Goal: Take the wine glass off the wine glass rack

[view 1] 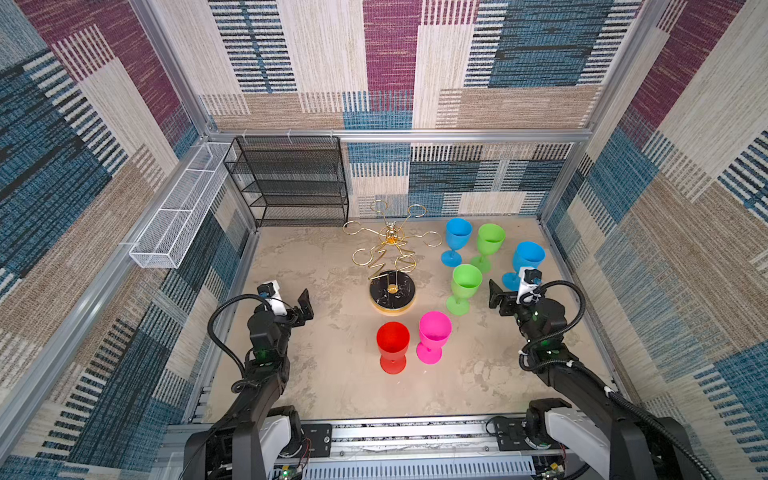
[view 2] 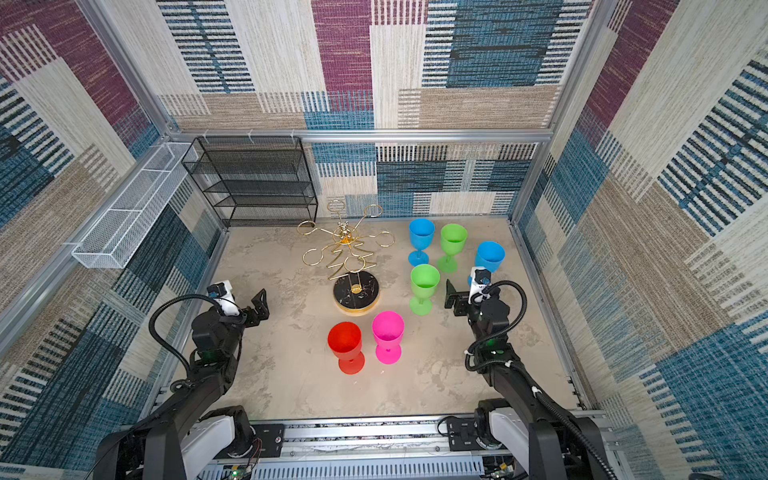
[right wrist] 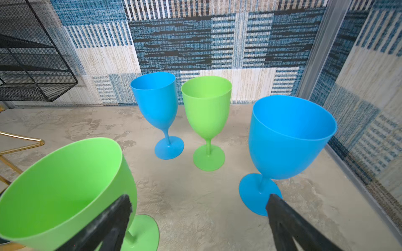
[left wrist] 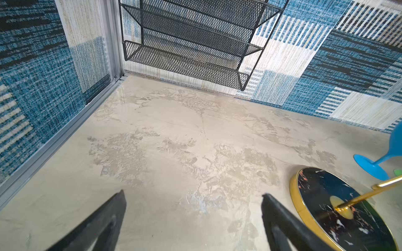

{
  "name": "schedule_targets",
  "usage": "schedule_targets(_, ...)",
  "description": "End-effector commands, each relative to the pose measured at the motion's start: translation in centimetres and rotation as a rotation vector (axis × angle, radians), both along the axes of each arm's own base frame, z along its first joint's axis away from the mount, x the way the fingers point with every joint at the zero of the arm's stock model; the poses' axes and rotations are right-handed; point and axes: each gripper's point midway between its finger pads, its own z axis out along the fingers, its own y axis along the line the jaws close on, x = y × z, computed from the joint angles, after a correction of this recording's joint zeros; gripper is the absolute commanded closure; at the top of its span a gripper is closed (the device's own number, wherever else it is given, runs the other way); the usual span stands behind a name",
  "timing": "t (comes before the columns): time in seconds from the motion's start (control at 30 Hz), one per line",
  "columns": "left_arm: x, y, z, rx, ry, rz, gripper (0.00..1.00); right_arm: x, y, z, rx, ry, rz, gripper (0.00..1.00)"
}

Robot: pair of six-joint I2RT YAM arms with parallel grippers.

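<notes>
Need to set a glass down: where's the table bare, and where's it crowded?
Bare: between the wine glass rack and the left wall, by the black mesh shelf; also in front of the red glass. Crowded: blue and green glasses right of the rack.

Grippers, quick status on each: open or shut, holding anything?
Left gripper: open, holding nothing.
Right gripper: open, holding nothing.

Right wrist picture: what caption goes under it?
Two blue wine glasses and two green ones stand on the table before the open right tool.
</notes>
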Motion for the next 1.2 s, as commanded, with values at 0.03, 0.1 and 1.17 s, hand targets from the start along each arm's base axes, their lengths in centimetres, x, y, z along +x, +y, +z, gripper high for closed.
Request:
schedule_targets(0.03,0.7,0.4,1.0,0.05,-0.057,0.01,0.01,-0.5,-0.5,3.5,-0.04,-0.208,-0.024,0.01)
schedule_targets(0.1,0.9,0.6,0.5,0.044,-0.055,0.018,0.01,-0.8,-0.6,3.0,-0.045,-0.218,-0.026,0.01)
schedule_targets(1.17,4.6,0.3,-5.0,0.069,0.049,-0.031,0.0,0.1,-1.0,-1.0,-0.039,-0.208,0.004,0.01)
